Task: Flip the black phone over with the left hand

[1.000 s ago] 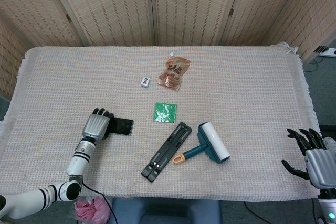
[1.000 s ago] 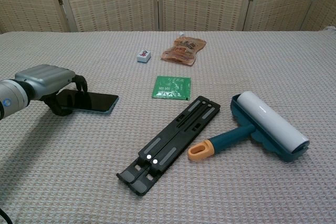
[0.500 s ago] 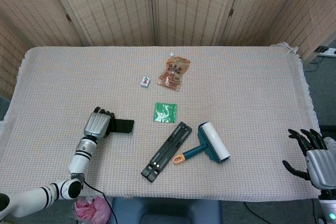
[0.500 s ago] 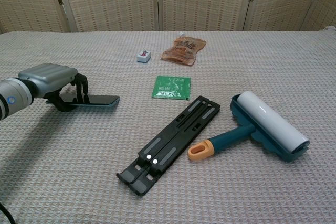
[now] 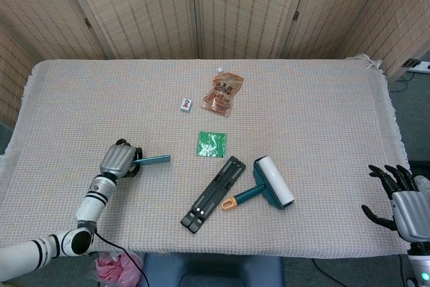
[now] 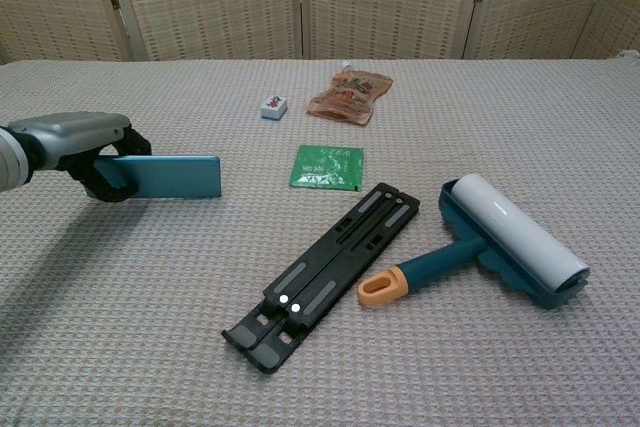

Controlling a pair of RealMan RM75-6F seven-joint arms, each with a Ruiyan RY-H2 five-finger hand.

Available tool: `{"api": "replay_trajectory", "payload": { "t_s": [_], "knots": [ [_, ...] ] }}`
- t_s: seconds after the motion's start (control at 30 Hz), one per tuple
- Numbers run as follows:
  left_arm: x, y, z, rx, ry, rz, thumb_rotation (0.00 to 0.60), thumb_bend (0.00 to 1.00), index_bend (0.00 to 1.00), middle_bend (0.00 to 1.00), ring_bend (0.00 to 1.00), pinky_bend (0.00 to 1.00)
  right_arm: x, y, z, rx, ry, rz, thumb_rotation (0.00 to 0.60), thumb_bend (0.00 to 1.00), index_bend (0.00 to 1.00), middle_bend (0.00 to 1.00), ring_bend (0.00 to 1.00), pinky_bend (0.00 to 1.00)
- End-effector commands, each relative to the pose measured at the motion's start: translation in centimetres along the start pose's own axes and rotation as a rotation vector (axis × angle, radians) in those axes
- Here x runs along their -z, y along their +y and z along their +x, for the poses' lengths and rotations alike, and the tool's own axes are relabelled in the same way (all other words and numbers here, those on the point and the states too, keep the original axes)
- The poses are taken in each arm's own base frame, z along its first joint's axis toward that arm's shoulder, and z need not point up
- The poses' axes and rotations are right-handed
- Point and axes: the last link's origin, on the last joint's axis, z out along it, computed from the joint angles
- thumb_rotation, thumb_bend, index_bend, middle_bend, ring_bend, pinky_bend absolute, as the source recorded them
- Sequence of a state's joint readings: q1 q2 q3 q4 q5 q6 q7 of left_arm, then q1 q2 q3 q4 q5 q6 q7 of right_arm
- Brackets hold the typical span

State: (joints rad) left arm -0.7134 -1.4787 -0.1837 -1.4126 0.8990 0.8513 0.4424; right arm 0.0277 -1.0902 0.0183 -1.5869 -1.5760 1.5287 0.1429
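left hand [image 6: 70, 142] fingers gripping black phone [image 6: 165, 177] on edge, long axis left-right, teal back toward chest camera.

Tablecloth [image 6: 120, 327]: woven cloth, waffle texture, matt, fringe showing at 3 o'clock edge.
Phone [image 6: 165, 177]: smooth teal back, matt-looking.
Left hand [image 6: 75, 142]: brushed grey metal shell w/ black plastic fingers.
Lint roller [image 6: 505, 237]: glossy teal plastic, white paper roll.
Folding stand [image 6: 325, 272]: black matt plastic.
Snack pouch [image 6: 350, 95]: shiny foil, crinkling.
Screen [image 5: 148, 5]: woven reed panels.
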Motion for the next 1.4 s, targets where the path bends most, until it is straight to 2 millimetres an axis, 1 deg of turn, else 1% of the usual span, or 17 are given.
{"api": "replay_trajectory", "payload": {
  "t_s": [0.03,0.07,0.1,0.13,0.23,0.33,0.43,0.53,0.67,0.77,1.03,1.3,1.4],
  "knots": [
    [-0.2,-0.2,0.7,0.048,-0.031,0.011,0.600,0.45,0.48,0.52,0.34,0.18,0.0,0.0,0.0,0.000,0.001,-0.001,0.600,0.15,0.16,0.29,0.14,0.08],
    [-0.3,-0.3,0.9,0.058,-0.035,0.015,0.600,0.45,0.44,0.49,0.33,0.18,0.0,0.0,0.0,0.000,0.002,-0.001,0.600,0.15,0.16,0.29,0.14,0.08],
    [-0.4,-0.4,1.1,0.077,-0.038,0.021,0.600,0.45,0.39,0.43,0.30,0.18,0.1,0.1,0.1,0.000,0.003,-0.002,0.600,0.15,0.16,0.29,0.14,0.08],
    [-0.5,-0.5,1.3,0.091,-0.038,0.026,0.600,0.45,0.32,0.35,0.25,0.18,0.1,0.1,0.1,0.000,0.004,-0.002,0.600,0.15,0.16,0.29,0.14,0.08],
    [-0.8,-0.8,2.0,0.129,-0.020,0.042,0.600,0.44,0.20,0.21,0.13,0.18,0.2,0.1,0.1,0.000,0.005,-0.004,0.600,0.15,0.16,0.29,0.14,0.08],
    [-0.8,-1.1,2.8,0.165,0.023,0.053,0.600,0.44,0.15,0.16,0.10,0.18,0.3,0.2,0.2,0.000,0.008,-0.005,0.600,0.15,0.16,0.29,0.14,0.08],
    [-0.7,-1.6,3.5,0.160,0.090,0.064,0.600,0.44,0.13,0.15,0.10,0.18,0.3,0.2,0.2,0.001,0.011,-0.002,0.600,0.15,0.16,0.29,0.14,0.08],
    [0.0,-2.1,4.3,0.196,0.147,0.071,0.600,0.44,0.12,0.14,0.10,0.18,0.3,0.1,0.4,0.006,0.014,0.002,0.600,0.15,0.16,0.29,0.14,0.08],
    [1.8,-3.2,5.1,0.182,0.224,0.080,0.600,0.44,0.12,0.14,0.10,0.18,0.3,0.2,0.7,0.019,0.017,0.005,0.600,0.15,0.16,0.29,0.14,0.08],
    [4.0,-4.3,5.2,0.165,0.290,0.094,0.600,0.44,0.13,0.14,0.10,0.18,0.2,0.1,0.8,0.026,0.016,0.011,0.600,0.15,0.16,0.29,0.14,0.08],
    [9.3,-6.8,3.8,0.071,0.384,0.134,0.600,0.34,0.14,0.14,0.10,0.18,-0.4,-0.1,0.7,0.026,0.008,0.039,0.600,0.15,0.16,0.29,0.14,0.08],
    [14.6,-9.0,2.2,0.016,0.403,0.198,0.600,0.33,0.14,0.14,0.10,0.18,-1.0,-0.1,0.6,0.022,-0.001,0.044,0.600,0.16,0.16,0.29,0.14,0.08],
    [16.5,-9.4,1.8,0.026,0.409,0.220,0.600,0.33,0.16,0.14,0.10,0.18,-1.2,-0.2,0.5,0.020,-0.002,0.048,0.600,0.16,0.16,0.29,0.14,0.08]
  ]
}}
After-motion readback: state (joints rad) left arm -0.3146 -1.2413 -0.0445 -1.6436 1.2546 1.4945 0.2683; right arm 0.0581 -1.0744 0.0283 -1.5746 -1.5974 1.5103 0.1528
